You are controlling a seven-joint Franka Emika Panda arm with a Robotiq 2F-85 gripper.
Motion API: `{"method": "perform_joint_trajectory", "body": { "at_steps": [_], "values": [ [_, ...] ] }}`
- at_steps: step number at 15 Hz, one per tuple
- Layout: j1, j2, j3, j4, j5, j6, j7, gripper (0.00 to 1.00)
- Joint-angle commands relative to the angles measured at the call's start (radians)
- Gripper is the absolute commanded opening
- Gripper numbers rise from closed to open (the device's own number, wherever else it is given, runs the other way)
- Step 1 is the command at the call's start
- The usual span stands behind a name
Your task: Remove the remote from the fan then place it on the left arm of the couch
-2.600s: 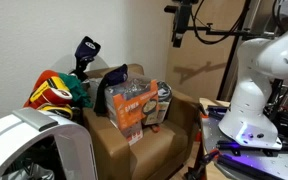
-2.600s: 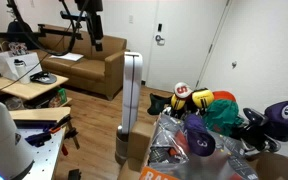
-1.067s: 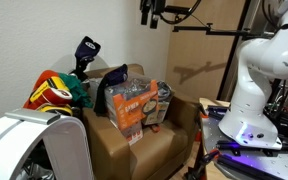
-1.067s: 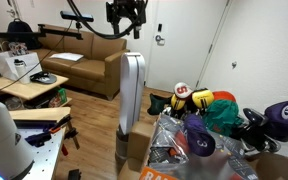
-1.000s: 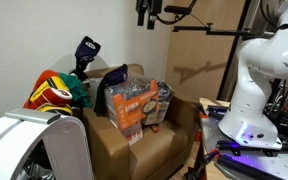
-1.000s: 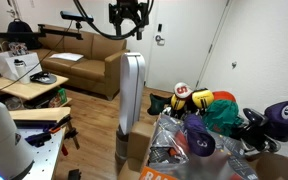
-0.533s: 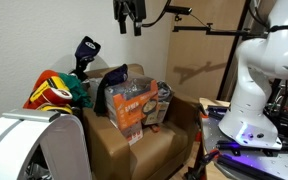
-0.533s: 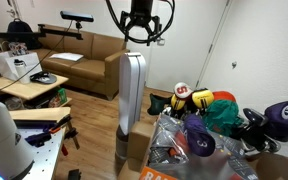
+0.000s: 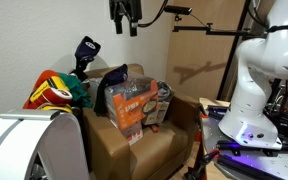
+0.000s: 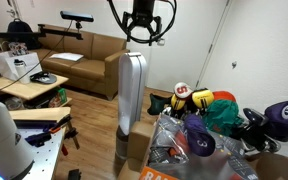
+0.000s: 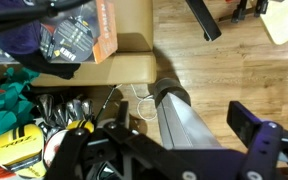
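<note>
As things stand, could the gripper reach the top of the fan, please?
Probably yes: in an exterior view the gripper hangs right above the fan, with only open air between them. Nothing appears to block a straight descent.

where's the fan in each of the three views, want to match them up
In an exterior view: the fan fills the bottom left corner, cut off by the frame.
In an exterior view: the fan stands as a tall white column near the middle.
Wrist view: the fan is seen from above, right of centre.
Shared landmark: the yellow and red item.
</note>
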Motion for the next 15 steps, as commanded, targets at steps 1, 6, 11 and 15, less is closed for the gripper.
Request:
{"method": "perform_joint_trajectory", "body": {
  "at_steps": [1,6,11,15],
  "values": [
    [-0.011,0.109,0.024,0.074,0.017,0.125,0.068,1.00],
    [-0.004,0.302,0.062,0.221,0.028,0.263,0.182,1.00],
    [-0.009,0.369,0.093,0.271,0.007,0.257,0.186,1.00],
    [-0.009,0.415,0.102,0.313,0.022,0.283,0.169,1.00]
  ]
}}
